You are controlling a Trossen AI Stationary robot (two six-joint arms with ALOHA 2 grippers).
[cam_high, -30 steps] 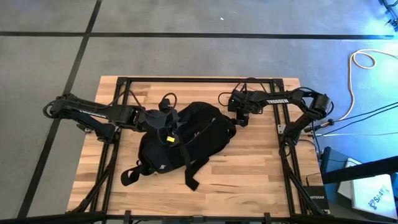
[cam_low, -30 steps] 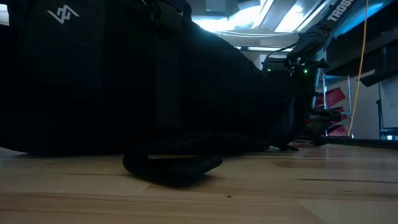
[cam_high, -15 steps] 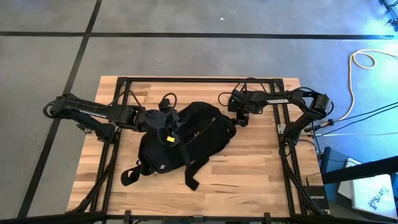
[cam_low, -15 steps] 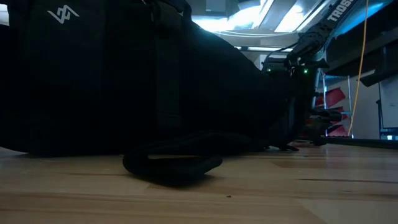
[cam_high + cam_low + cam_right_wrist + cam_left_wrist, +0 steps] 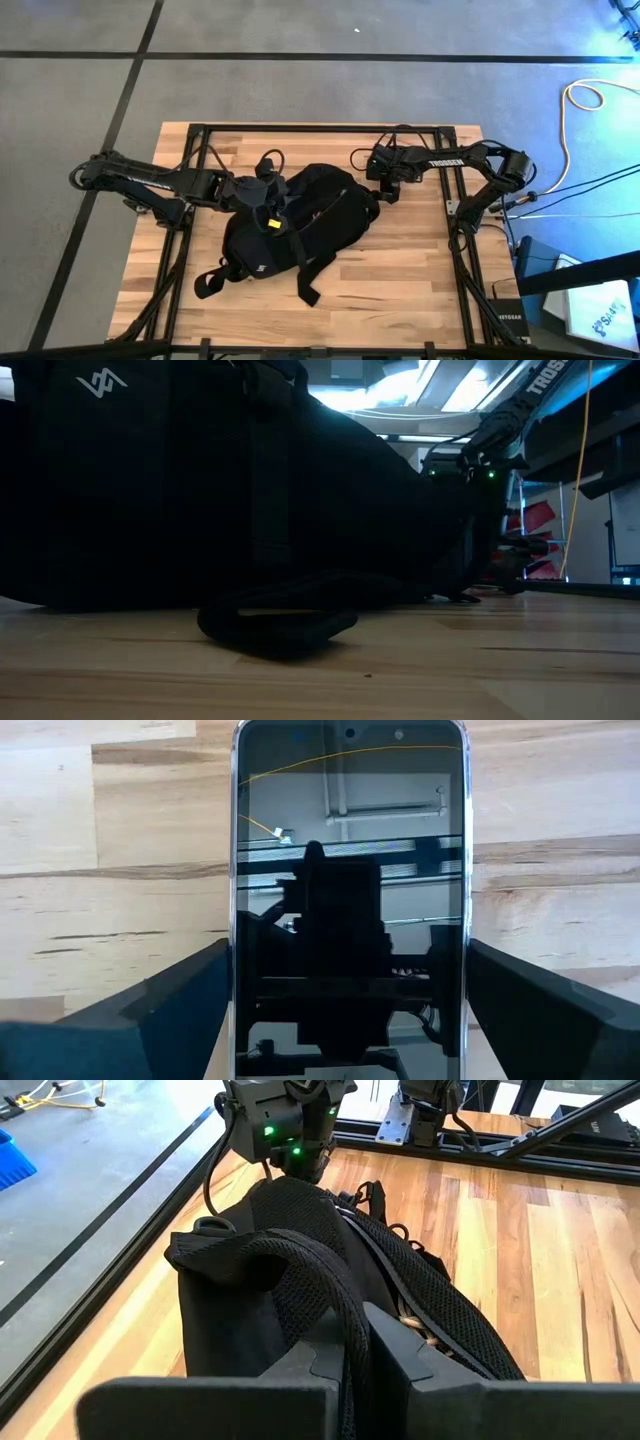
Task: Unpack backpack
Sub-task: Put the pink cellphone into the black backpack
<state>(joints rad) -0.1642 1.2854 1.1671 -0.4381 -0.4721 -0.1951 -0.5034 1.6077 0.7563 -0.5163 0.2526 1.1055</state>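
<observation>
Between the wide-open right gripper [image 5: 350,1020] fingers lies a flat black phone [image 5: 350,900]; left gripper [image 5: 350,1370] pinches floppy black fabric backpack's [image 5: 290,225] strap.

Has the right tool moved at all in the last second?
No. In the high view the right tool sits at the same spot beside the backpack, the same gap from the table frame's back rail as a second ago.

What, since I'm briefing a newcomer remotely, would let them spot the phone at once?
On the wooden table, look past the backpack toward the right arm. Directly under the right gripper lies the phone, screen up on bare wood. It is flat, glossy black and rigid, unlike the bulky soft fabric backpack.
</observation>
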